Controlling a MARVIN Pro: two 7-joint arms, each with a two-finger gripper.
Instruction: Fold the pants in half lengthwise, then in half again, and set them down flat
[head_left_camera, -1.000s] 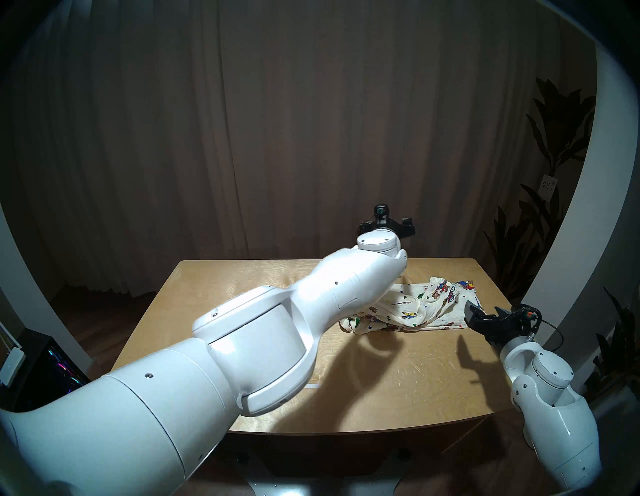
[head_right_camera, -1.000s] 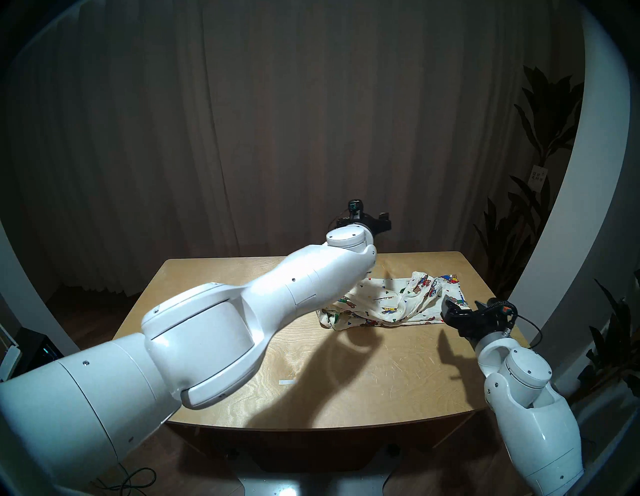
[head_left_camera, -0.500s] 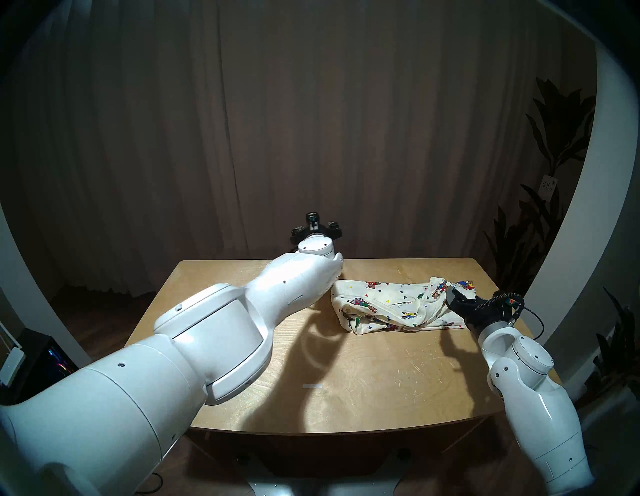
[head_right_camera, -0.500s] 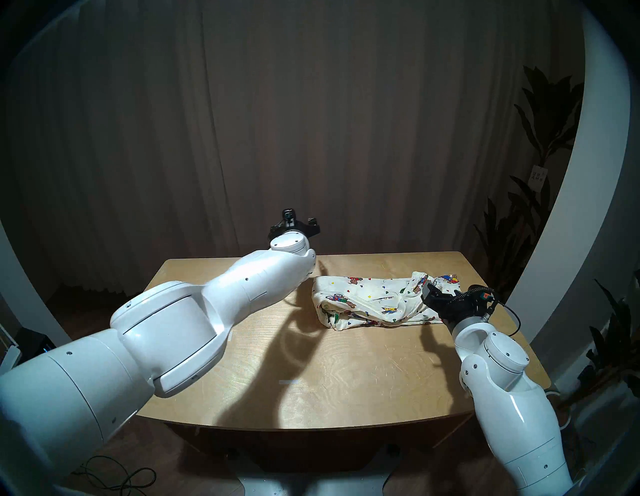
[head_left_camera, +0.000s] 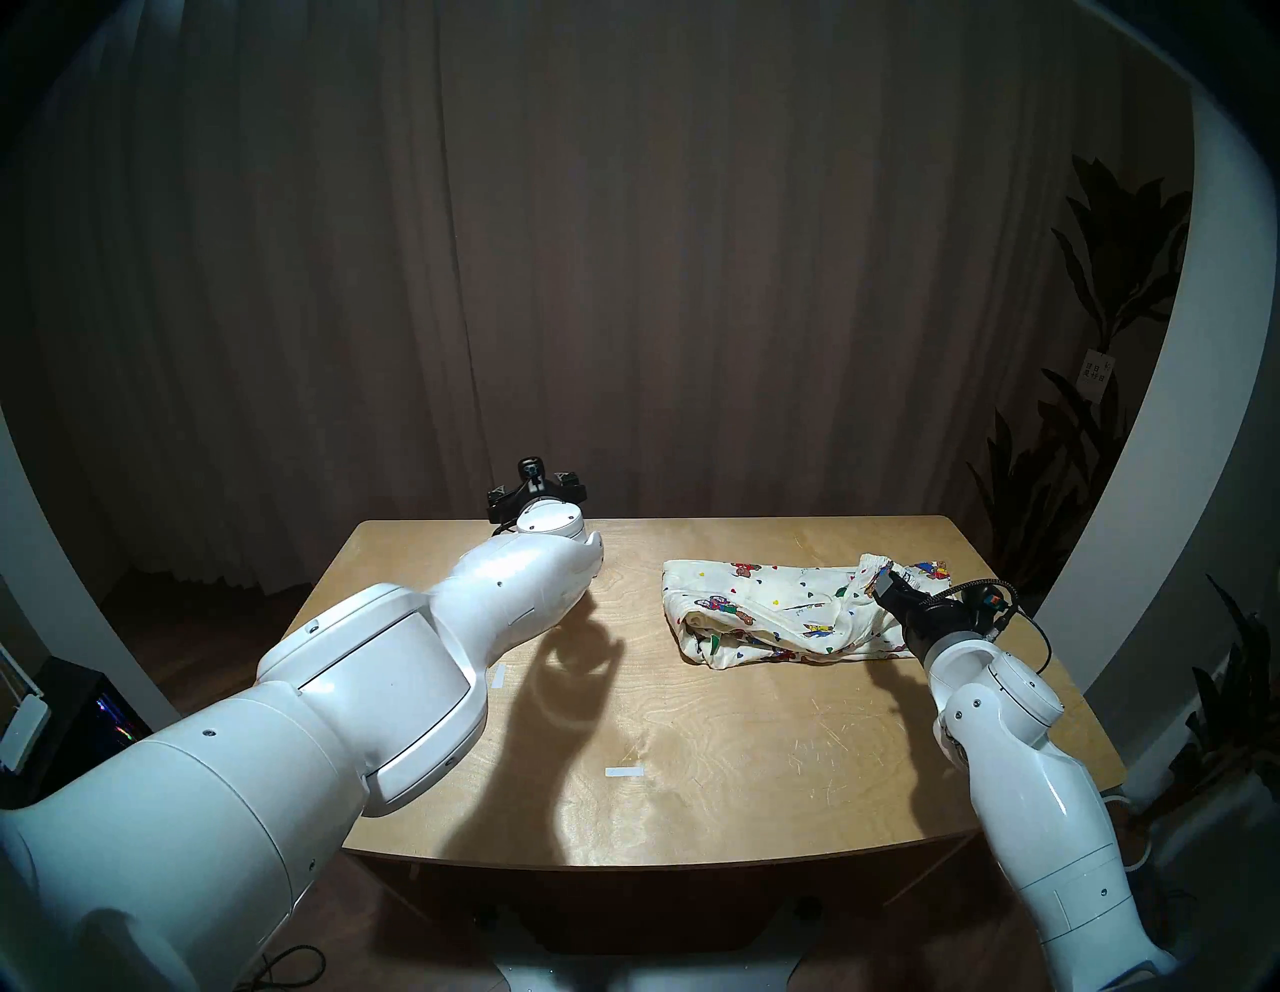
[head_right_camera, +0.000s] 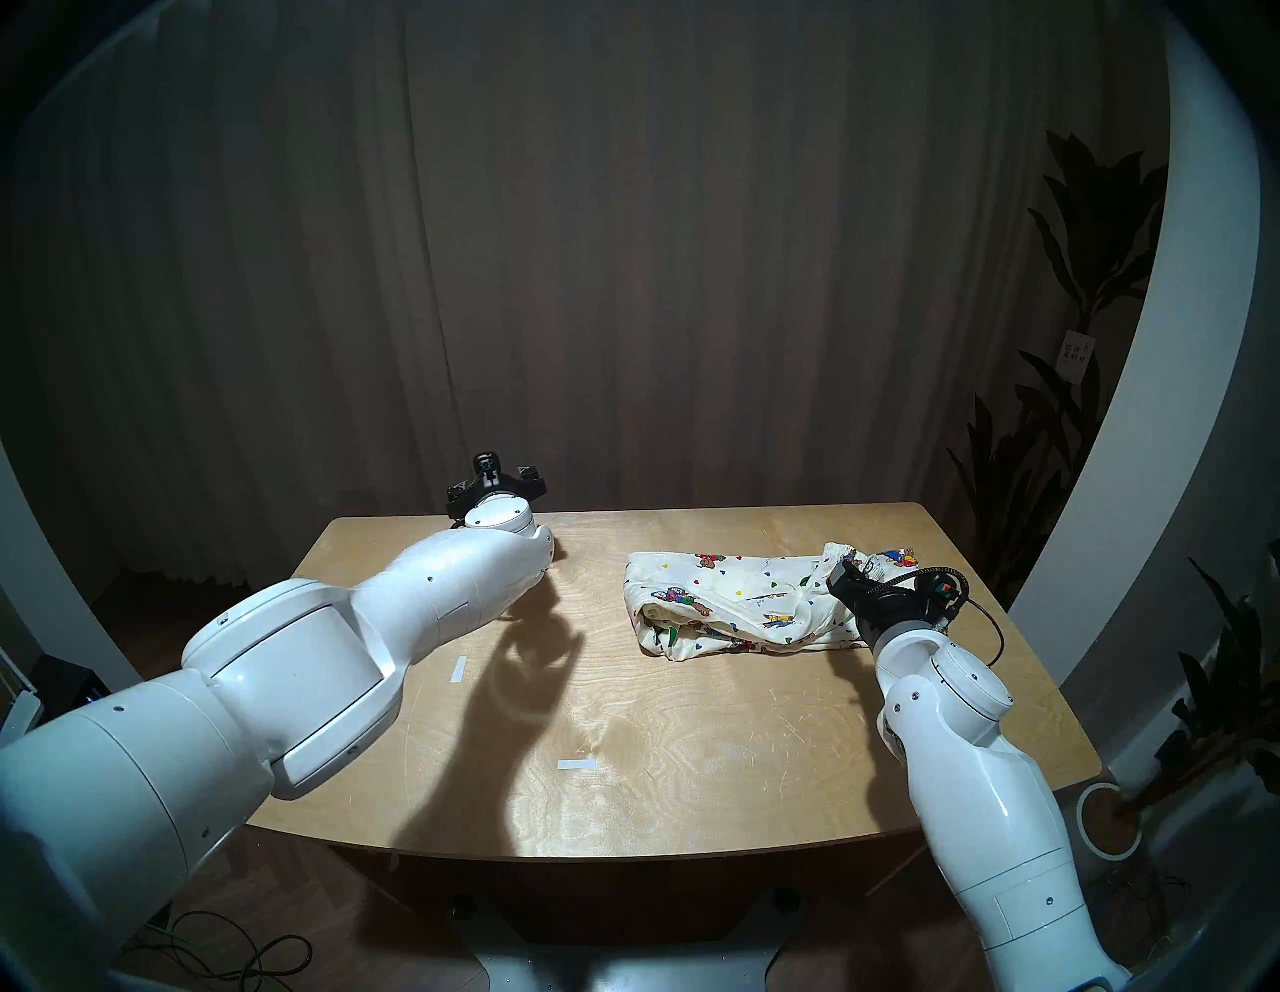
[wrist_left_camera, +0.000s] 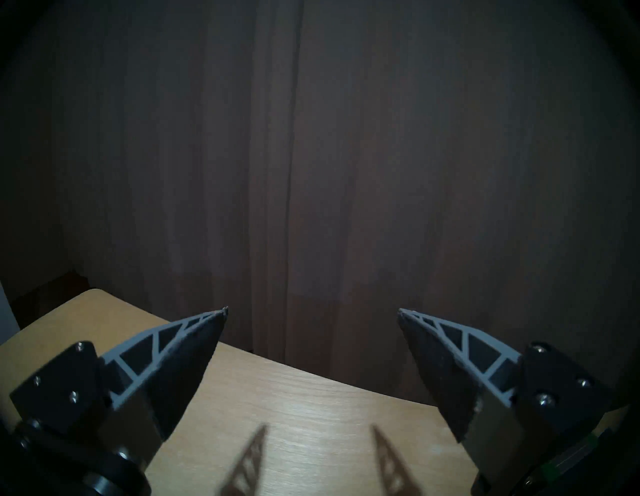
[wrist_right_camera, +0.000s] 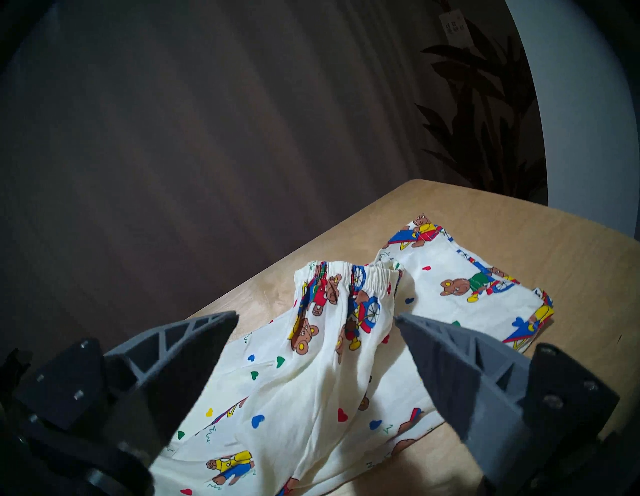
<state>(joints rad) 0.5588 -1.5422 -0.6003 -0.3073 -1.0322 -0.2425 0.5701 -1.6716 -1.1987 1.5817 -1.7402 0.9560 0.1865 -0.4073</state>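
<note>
The pants (head_left_camera: 783, 613) lie bunched on the tabletop (head_left_camera: 692, 748), far right. Right gripper (wrist_right_camera: 317, 320), jaws spread, hovers over their waistband; left gripper (wrist_left_camera: 311, 311), jaws spread, empty at the far edge.

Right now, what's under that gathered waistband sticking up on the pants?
The waistband lies rumpled on more of the pants, which lie on the table. Anything beneath the layers is hidden.

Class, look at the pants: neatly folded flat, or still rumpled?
Rumpled: the pants are doubled over, but their elastic waist stands bunched up off the table.
</note>
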